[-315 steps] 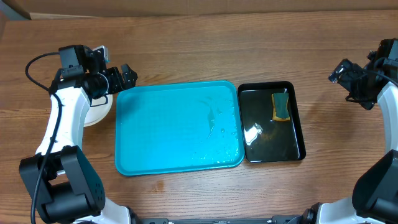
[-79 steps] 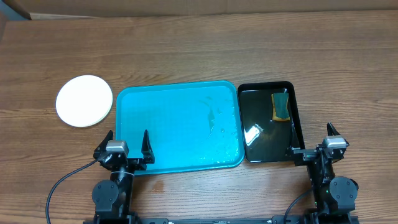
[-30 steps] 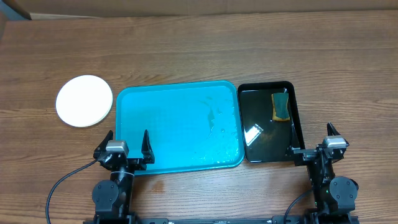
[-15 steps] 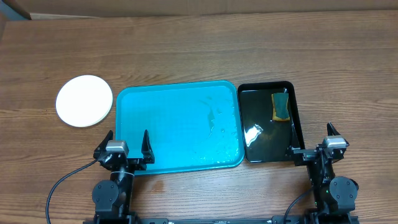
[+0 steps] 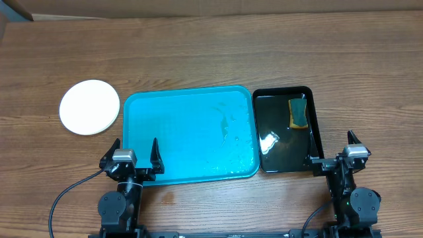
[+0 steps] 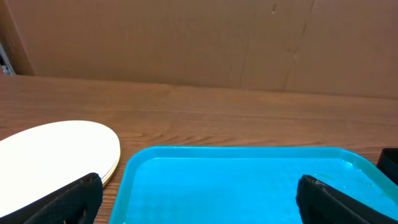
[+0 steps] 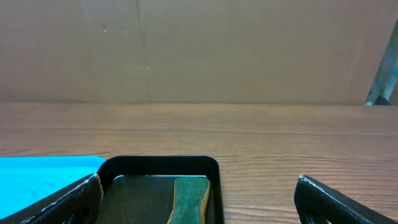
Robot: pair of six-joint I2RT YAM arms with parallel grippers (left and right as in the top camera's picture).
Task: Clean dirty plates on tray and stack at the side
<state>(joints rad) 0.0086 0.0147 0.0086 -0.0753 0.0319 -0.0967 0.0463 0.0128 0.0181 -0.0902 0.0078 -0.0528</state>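
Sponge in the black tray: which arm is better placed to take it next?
Right. The right tool, open, sits beside the black tray holding the sponge; the left tool is across the blue tray.

The table is plain brown wood grain, with the grain running side to side, and three things sit straight on it. Over on the left there's a low stack of round white plates. Just beside that, around the middle, is a big blue tray with rounded corners and some wet spots toward its right side. Snug against its right edge, touching or near enough, sits a narrower black tray with a shiny wet bottom.
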